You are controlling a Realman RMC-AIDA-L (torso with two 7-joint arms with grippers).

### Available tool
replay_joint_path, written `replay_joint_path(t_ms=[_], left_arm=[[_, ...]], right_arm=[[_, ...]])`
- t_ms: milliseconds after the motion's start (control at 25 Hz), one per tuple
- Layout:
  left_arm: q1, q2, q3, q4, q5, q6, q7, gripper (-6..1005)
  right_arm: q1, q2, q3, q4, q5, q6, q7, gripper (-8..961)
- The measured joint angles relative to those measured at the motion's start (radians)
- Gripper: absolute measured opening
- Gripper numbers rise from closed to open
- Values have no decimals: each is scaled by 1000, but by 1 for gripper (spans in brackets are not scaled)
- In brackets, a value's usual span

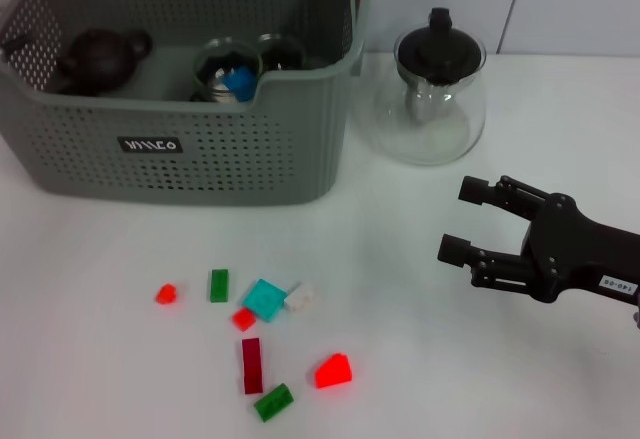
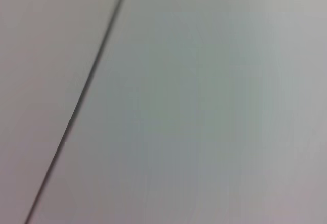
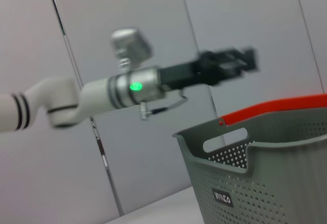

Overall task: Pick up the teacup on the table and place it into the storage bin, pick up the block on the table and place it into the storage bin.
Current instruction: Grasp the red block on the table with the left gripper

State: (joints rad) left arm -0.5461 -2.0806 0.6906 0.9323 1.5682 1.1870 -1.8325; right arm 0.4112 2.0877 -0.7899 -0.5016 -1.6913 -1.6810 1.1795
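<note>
Right tool (image 1: 452,221): hovers over the white desk (image 1: 420,359) at the right, fingers spread wide and holding nothing, pointing toward the scattered blocks.
Left tool (image 3: 240,63): raised high above the storage bin in the right wrist view, on a white arm with a green light; I cannot tell whether its fingers are spread or pressed together.
Storage bin (image 1: 200,159): grey-green, perforated, at the far left of the desk; it holds a dark teapot (image 1: 95,59) and two glass teacups (image 1: 228,67), one with a blue piece inside.
Glass teapot (image 1: 432,94): on the desk just right of the bin, black lid on.
Blocks: loose on the desk in front of the bin, well apart from the right tool: a cyan block (image 1: 265,299), a dark red bar (image 1: 251,365), a red wedge (image 1: 333,370), green pieces (image 1: 219,285), a white piece (image 1: 300,298).
</note>
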Motion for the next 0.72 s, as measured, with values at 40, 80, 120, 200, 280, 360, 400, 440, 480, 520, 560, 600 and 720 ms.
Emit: replay_joint_path(t_ms=[40, 80, 120, 200, 280, 360, 400, 440, 480, 520, 560, 600, 720], left_arm=[[20, 0, -35, -22, -56, 71, 38, 495], [37, 4, -70, -47, -96, 146, 70, 493], [50, 9, -102, -69, -115, 217, 92, 492], [76, 19, -171, -107, -127, 351, 130, 490], [103, 24, -220, -117, -91, 461, 173, 489], [125, 25, -238, -113, -30, 525, 219, 488], [141, 25, -241, -108, 23, 558, 254, 488], [151, 23, -243, -102, 66, 576, 283, 488], [165, 20, -244, -93, 121, 595, 320, 489], [175, 17, -245, -87, 181, 604, 361, 489], [181, 14, -246, -83, 225, 608, 398, 489], [190, 8, -246, -84, 285, 608, 450, 489], [205, -11, -242, -113, 427, 576, 603, 490]], right_arm=[[1, 0, 0, 0, 0, 3, -1, 944], [2, 0, 0, 0, 0, 5, -1, 944], [3, 0, 0, 0, 0, 6, -1, 944], [5, 0, 0, 0, 0, 7, -1, 944], [7, 0, 0, 0, 0, 7, -1, 944], [7, -1, 0, 0, 0, 7, -1, 944], [8, -1, 0, 0, 0, 7, -1, 944], [8, -1, 0, 0, 0, 7, -1, 944], [9, -1, 0, 0, 0, 7, -1, 944], [9, -1, 0, 0, 0, 7, -1, 944], [9, -2, 0, 0, -1, 8, -1, 944], [9, -1, 0, 0, -1, 8, -1, 944], [9, 0, 0, 0, -1, 8, 2, 944]])
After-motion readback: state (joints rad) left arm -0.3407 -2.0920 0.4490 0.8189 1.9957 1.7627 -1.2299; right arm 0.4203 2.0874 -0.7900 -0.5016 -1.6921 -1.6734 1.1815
